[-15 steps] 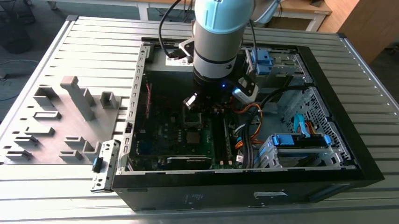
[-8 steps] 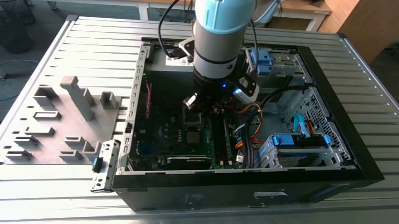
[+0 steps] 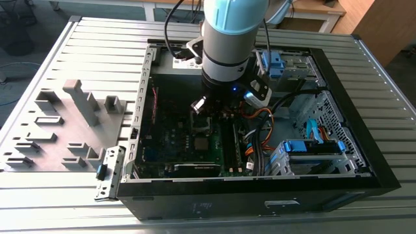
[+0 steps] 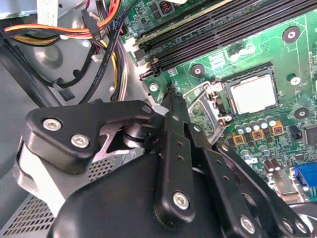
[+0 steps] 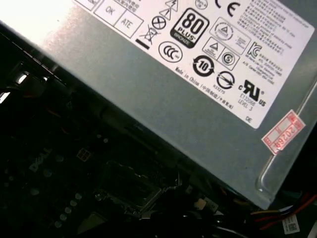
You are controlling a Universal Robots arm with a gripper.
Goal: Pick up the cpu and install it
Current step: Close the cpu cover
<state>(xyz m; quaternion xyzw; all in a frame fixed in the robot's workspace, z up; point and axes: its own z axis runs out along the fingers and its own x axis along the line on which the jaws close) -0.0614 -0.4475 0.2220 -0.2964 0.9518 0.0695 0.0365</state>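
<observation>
In the second wrist view the cpu [image 4: 252,94], a flat silver-grey square, lies in its socket on the green motherboard [image 4: 277,54]. My gripper [image 4: 171,93] hovers a little to one side of the socket. Its black fingers [image 4: 168,148] meet at a narrow tip with nothing between them, close to the socket's metal frame [image 4: 210,101]. In the exterior view the gripper [image 3: 217,109] hangs from the arm [image 3: 227,44] inside the open computer case [image 3: 260,195], low over the motherboard [image 3: 188,141]. In the first wrist view the socket [image 5: 131,188] is dim.
A grey power supply [image 5: 198,99] with a white label stands close beside the wrist. Orange, yellow and black cables [image 4: 94,34] run near the gripper. Memory slots [image 4: 223,25] border the socket. Blue drive bays [image 3: 312,148] sit at the exterior view's right, a grey fixture block [image 3: 65,126] at its left.
</observation>
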